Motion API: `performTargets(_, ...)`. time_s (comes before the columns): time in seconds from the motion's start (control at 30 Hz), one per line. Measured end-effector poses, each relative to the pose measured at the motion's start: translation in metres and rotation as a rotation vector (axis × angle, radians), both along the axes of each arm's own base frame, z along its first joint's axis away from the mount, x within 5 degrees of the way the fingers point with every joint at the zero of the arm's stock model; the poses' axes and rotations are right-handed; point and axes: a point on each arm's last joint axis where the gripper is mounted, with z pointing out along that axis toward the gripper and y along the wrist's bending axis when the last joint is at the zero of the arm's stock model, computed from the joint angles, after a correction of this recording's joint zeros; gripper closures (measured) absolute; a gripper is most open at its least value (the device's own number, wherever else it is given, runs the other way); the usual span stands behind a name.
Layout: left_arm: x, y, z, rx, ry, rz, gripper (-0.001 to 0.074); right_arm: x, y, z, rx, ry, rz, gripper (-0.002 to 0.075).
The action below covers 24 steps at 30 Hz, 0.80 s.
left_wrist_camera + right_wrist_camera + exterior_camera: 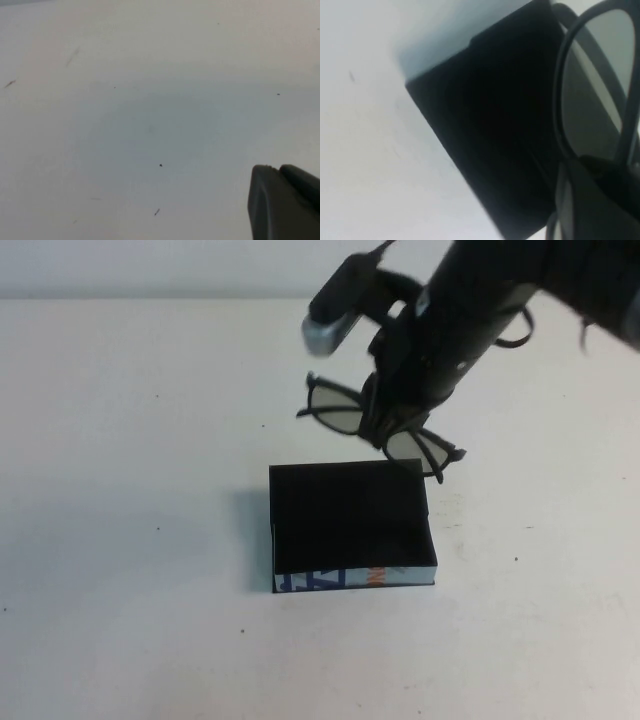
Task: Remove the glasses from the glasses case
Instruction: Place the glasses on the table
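Already, high view: your right claw gripped glasses at bridge, lifted above far edge of glasses case on bench. Bridge-only pinch could let frame swivel, slip.
Left wrist view: left claw over bare bench; fingers closed.
Right wrist view: lens hung near case; low swing could snag wall.

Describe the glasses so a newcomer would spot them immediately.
On the white table sits a black glasses case. Just beyond its far edge, the right gripper holds the glasses aloft: dark thick frames, grey-tinted lenses. The left gripper is parked elsewhere.
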Motion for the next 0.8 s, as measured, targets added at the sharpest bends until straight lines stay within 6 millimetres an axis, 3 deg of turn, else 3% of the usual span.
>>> performTargets(0.13, 0.000, 0.000, 0.000, 0.000, 0.000, 0.000, 0.0740, -0.011, -0.041, 0.012, 0.128, 0.140, -0.289, 0.0667)
performTargets(0.23, 0.000, 0.000, 0.000, 0.000, 0.000, 0.000, 0.0740, -0.024, -0.076, -0.008, 0.106, 0.259, -0.483, 0.0667)
performTargets(0.4, 0.000, 0.000, 0.000, 0.000, 0.000, 0.000, 0.0740, -0.050, -0.128, -0.059, 0.130, 0.392, -0.743, 0.0667)
performTargets(0.6, 0.000, 0.000, 0.000, 0.000, 0.000, 0.000, 0.0740, -0.058, -0.160, -0.105, 0.242, 0.390, -0.949, 0.0668)
performTargets(0.8, 0.000, 0.000, 0.000, 0.000, 0.000, 0.000, 0.0740, -0.045, -0.164, -0.131, 0.256, 0.366, -1.012, 0.0668)
